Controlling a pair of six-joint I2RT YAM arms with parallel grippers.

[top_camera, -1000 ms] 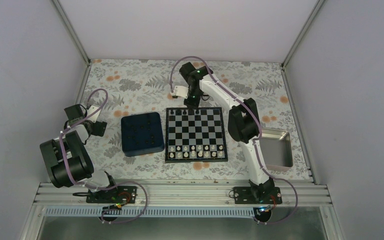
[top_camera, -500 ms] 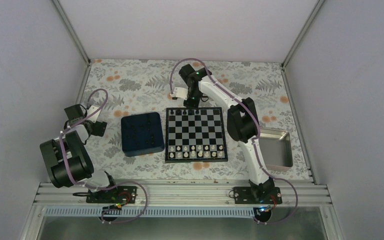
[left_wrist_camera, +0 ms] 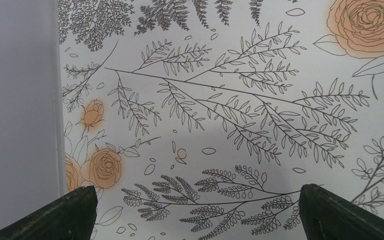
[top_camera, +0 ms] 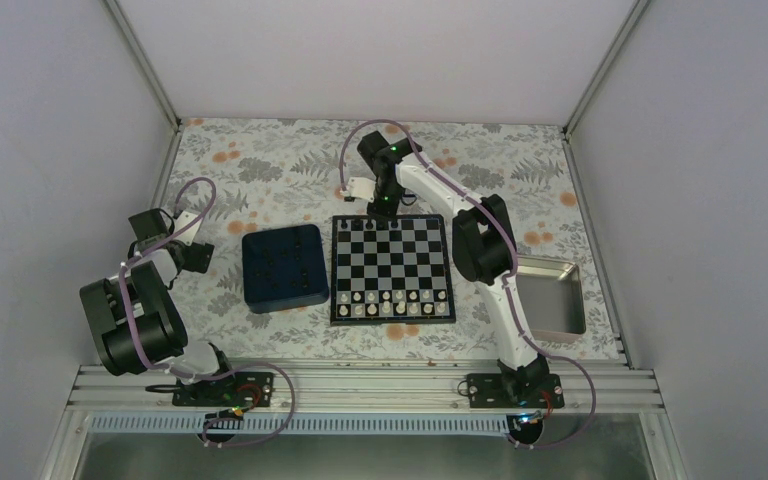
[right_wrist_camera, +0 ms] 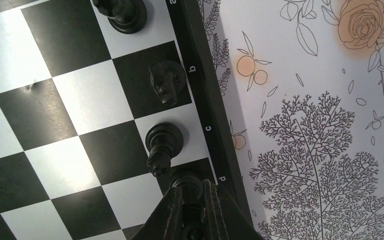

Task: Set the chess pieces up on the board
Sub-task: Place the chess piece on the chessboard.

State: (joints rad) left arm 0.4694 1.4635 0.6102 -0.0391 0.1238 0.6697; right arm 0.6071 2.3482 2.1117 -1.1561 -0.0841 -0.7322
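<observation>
At the near left, the left gripper (left_wrist_camera: 192,215) hangs over the cloth (left_wrist_camera: 230,100), a smooth sheet printed with thin fern leaves and orange roses. Its two dark, wedge-shaped fingers (left_wrist_camera: 70,215) stand wide apart with nothing between them.

Further in lies a dark blue tray (top_camera: 283,266), square with rounded corners. Small dark specks on it are perhaps pieces, but they are too small to tell. Just beside it, on the right, lies the board (top_camera: 392,268), flat and glossy, with black and pale checks and a thin black border. A shiny metal tray (top_camera: 552,295) lies at the right, partly under the right arm.

White pieces (top_camera: 390,303) fill the two near rows of the board. In the far row four black pieces (right_wrist_camera: 162,145) stand along the border, round-based and shining, two of them at the letters b and c. The right gripper (right_wrist_camera: 192,210) is at letter d. Its jaws are narrow and pinch the thin top of a fifth piece (right_wrist_camera: 186,187).
</observation>
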